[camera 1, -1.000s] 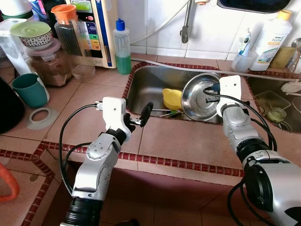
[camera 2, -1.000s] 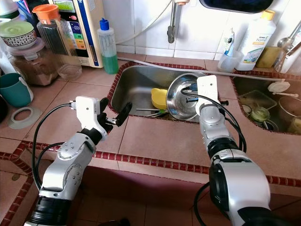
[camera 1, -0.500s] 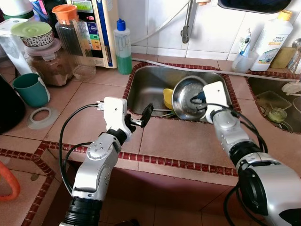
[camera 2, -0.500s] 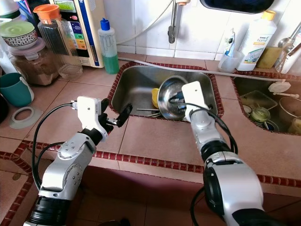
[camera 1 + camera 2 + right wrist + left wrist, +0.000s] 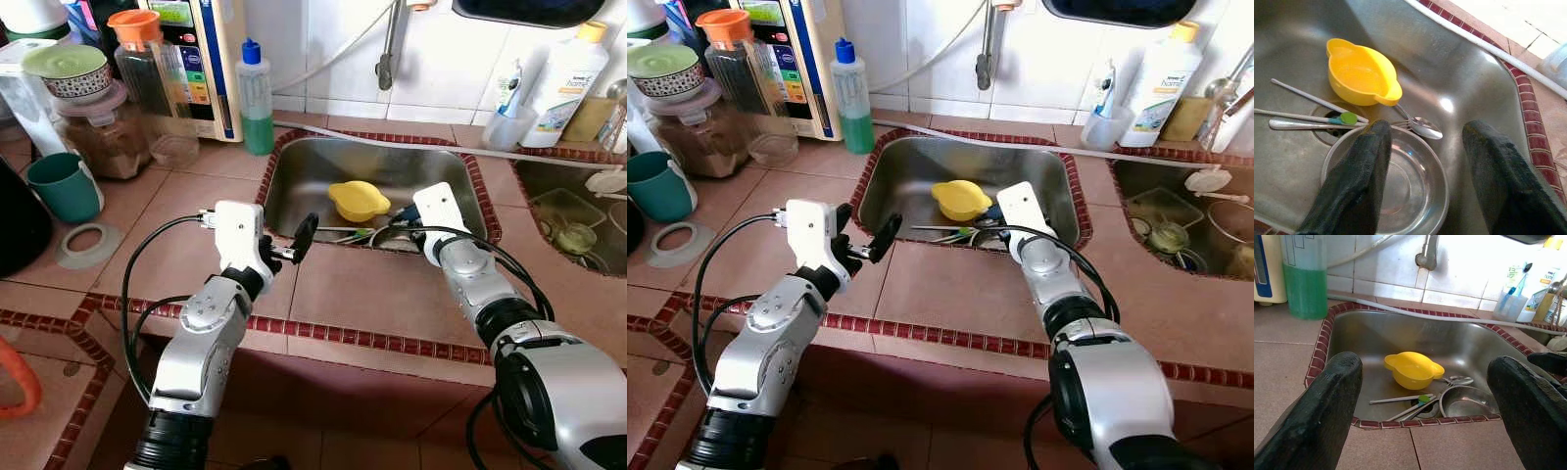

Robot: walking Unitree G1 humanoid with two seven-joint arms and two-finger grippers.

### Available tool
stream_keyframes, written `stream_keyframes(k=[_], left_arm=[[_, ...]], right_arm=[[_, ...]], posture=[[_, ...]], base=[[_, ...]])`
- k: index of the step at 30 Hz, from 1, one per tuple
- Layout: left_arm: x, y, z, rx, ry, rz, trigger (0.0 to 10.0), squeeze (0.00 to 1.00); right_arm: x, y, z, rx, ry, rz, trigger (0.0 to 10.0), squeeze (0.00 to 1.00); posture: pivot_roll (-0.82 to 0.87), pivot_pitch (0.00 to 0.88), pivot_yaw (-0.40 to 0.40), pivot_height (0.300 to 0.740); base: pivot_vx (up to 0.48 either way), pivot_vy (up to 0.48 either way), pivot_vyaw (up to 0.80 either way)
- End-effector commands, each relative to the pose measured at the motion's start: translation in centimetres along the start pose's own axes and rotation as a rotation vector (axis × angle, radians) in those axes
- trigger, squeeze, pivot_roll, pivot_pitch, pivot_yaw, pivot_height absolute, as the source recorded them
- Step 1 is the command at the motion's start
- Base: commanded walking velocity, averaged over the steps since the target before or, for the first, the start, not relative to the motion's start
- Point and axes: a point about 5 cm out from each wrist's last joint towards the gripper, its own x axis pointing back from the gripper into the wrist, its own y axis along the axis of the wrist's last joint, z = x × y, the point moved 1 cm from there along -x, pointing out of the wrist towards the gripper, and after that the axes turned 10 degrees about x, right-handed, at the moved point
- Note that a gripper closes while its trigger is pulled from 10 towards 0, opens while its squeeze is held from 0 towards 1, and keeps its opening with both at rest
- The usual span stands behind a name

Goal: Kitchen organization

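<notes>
Right gripper (image 5: 1425,171): released, fingers spread, reaching into the sink (image 5: 294,186) from its near rim; nothing held.
Steel bowl (image 5: 1386,188): flat on the sink floor, upright, directly under the right gripper; one finger (image 5: 1359,181) overlaps its rim in the right wrist view, contact cannot be told.
Yellow bowl (image 5: 358,200): to the left of the right gripper, near the middle of the sink, apart from the steel bowl.
Spoon (image 5: 1420,126): between the yellow bowl and the steel bowl, just ahead of the right fingertips.
Utensils (image 5: 1312,117): thin sticks and a handle with a green tip, lying over the drain beside the steel bowl.
Left gripper (image 5: 294,245): released, fingers apart, empty, above the counter (image 5: 382,294) at the sink's near left corner, pointing toward the sink.
Green bottle (image 5: 256,96): on the counter beyond the left gripper, at the sink's far left corner.
</notes>
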Motion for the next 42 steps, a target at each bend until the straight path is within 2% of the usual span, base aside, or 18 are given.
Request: stream_keyframes(k=[1,3,6,9,12,14,17,20,21,23,26,27,29,31,35,38,39,42], left_arm=[[-0.1,0.0,-0.2,-0.023,0.008,0.018,10.0,1.0],[-0.2,-0.1,-0.1,-0.032,0.015,0.028,10.0,1.0],[-0.3,-0.6,0.6,-0.076,0.086,0.063,10.0,1.0],[-0.5,-0.4,1.4,-0.143,0.146,0.046,10.0,1.0],[-0.6,-0.4,1.7,-0.154,0.165,0.042,10.0,1.0],[-0.8,-0.2,2.1,-0.169,0.17,0.033,10.0,0.0],[-0.8,0.6,3.1,-0.263,0.237,0.026,10.0,0.0],[-1.0,0.8,3.3,-0.286,0.231,0.017,10.0,0.0],[-0.9,1.2,3.8,-0.241,0.215,-0.002,10.0,0.0],[-0.7,1.8,4.3,-0.251,0.217,-0.014,10.0,0.0],[0.1,2.0,5.2,-0.28,0.23,-0.016,10.0,0.0],[0.1,2.0,5.2,-0.28,0.23,-0.016,10.0,0.0],[0.8,1.8,5.6,-0.297,0.237,-0.01,10.0,0.0],[1.8,1.5,6.1,-0.339,0.251,-0.003,10.0,0.0],[2.2,1.4,6.3,-0.337,0.275,-0.018,10.0,0.0],[2.4,0.9,6.1,-0.303,0.286,-0.032,10.0,0.0],[2.5,0.7,6.0,-0.268,0.305,-0.037,10.0,0.0],[2.8,0.4,5.7,-0.252,0.315,-0.042,10.0,0.0]], right_arm=[[-0.1,0.4,-0.7,-0.066,-0.014,-0.021,10.0,1.0],[-0.1,0.6,-1.0,-0.086,-0.023,-0.031,10.0,1.0],[-0.1,1.6,-2.3,-0.15,-0.047,-0.092,10.0,1.0],[0.0,2.2,-3.6,-0.224,-0.056,-0.157,10.0,1.0],[0.1,2.5,-4.0,-0.25,-0.053,-0.187,10.0,1.0],[0.2,2.8,-4.1,-0.274,-0.041,-0.225,10.0,1.0],[0.6,3.3,-4.0,-0.296,-0.021,-0.302,10.0,1.0],[0.9,3.0,-3.8,-0.33,-0.016,-0.322,10.0,1.0],[1.6,2.2,-3.3,-0.333,0.013,-0.34,10.0,1.0],[2.5,1.5,-2.6,-0.314,0.048,-0.354,10.0,1.0],[4.2,0.5,-1.6,-0.289,0.08,-0.375,10.0,1.0],[4.2,0.5,-1.6,-0.289,0.08,-0.375,10.0,1.0],[5.0,0.4,-1.4,-0.286,0.065,-0.389,10.0,1.0],[6.0,0.0,-1.5,-0.321,0.013,-0.382,10.0,1.0],[6.7,-0.1,-1.2,-0.349,-0.019,-0.367,10.0,1.0],[7.8,0.3,-1.1,-0.348,-0.043,-0.368,10.0,1.0],[8.4,0.7,-1.3,-0.342,-0.066,-0.362,10.0,1.0],[8.7,1.0,-1.6,-0.35,-0.09,-0.361,10.0,1.0]], posture=[[0.16,0.061,0.029,0.74],[0.16,0.061,0.029,0.74],[0.13,0.058,0.031,0.74],[0.1,0.051,0.033,0.74],[0.09,0.042,0.034,0.74],[0.07,0.032,0.035,0.74],[0.05,0.009,0.04,0.74],[0.05,0.0,0.043,0.74],[0.06,0.0,0.045,0.74],[0.05,0.0,0.05,0.74],[0.05,0.0,0.063,0.74],[0.05,0.0,0.063,0.74],[0.04,0.0,0.065,0.74],[0.05,0.0,0.07,0.74],[0.03,0.0,0.077,0.74],[0.01,0.0,0.083,0.74],[0.0,0.0,0.078,0.74],[-0.01,0.0,0.075,0.74]], base=[[0.0,0.0,0.0],[0.0,0.0,0.0],[0.0,0.0,0.0],[0.0,0.0,0.0],[0.0,0.0,0.0],[0.0,0.0,0.0],[0.0,0.0,0.0],[0.0,0.0,0.0],[0.0,0.0,0.0],[0.0,0.0,0.0],[0.0,0.0,0.0],[0.0,0.0,0.0],[0.0,0.0,0.0],[0.0,0.0,0.0],[0.0,0.0,0.0],[0.0,0.0,0.0],[0.0,0.0,0.0],[0.0,0.0,0.0]])
